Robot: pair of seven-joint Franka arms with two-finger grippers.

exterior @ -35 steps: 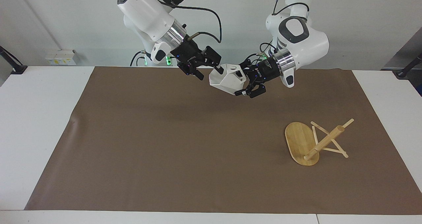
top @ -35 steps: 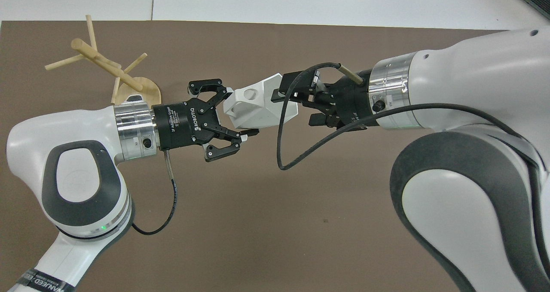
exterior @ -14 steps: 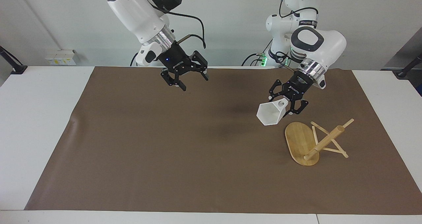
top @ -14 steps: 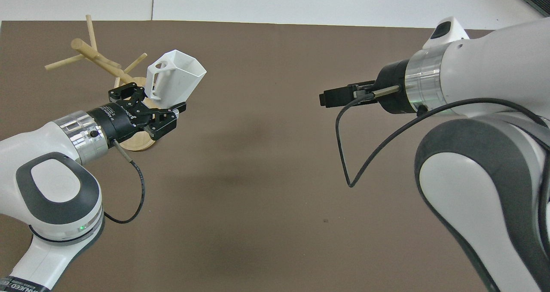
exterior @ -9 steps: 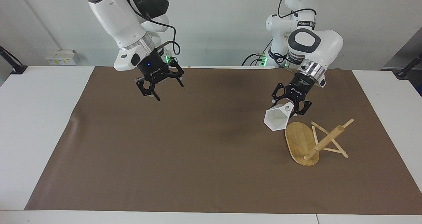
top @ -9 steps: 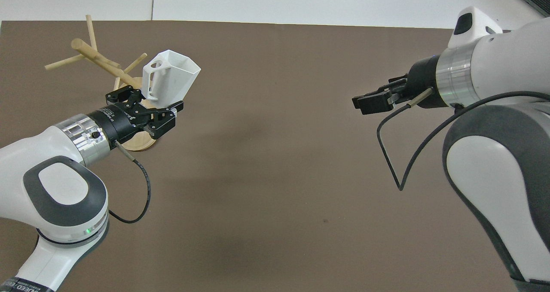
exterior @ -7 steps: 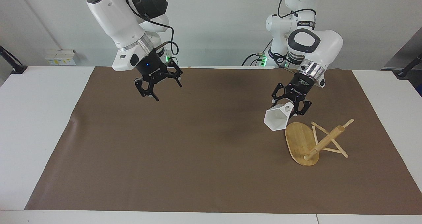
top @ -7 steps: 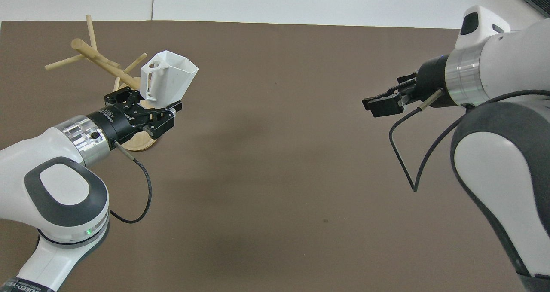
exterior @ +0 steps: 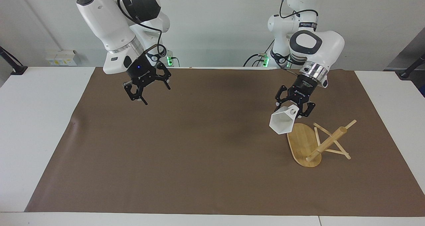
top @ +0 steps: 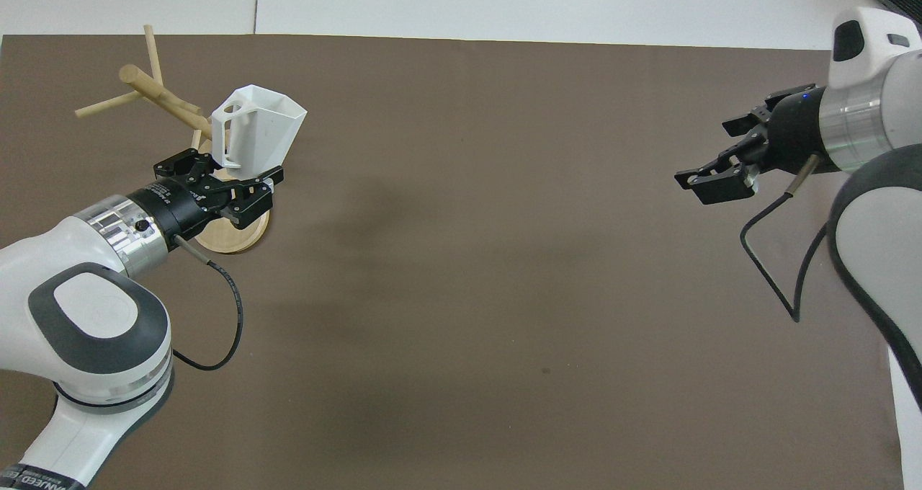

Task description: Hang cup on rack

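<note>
The left gripper (exterior: 296, 107) pinches a stiff, light-looking white cup (exterior: 282, 120) near its handle above the upright rack (exterior: 318, 141); the right gripper (exterior: 143, 87) waits spread.

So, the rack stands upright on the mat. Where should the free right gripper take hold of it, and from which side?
The thick post, on a bare stretch clear of the crossed pegs, coming in from the side with jaws across it. The post stands upright; the pegs look thin, the base wide and flat.
</note>
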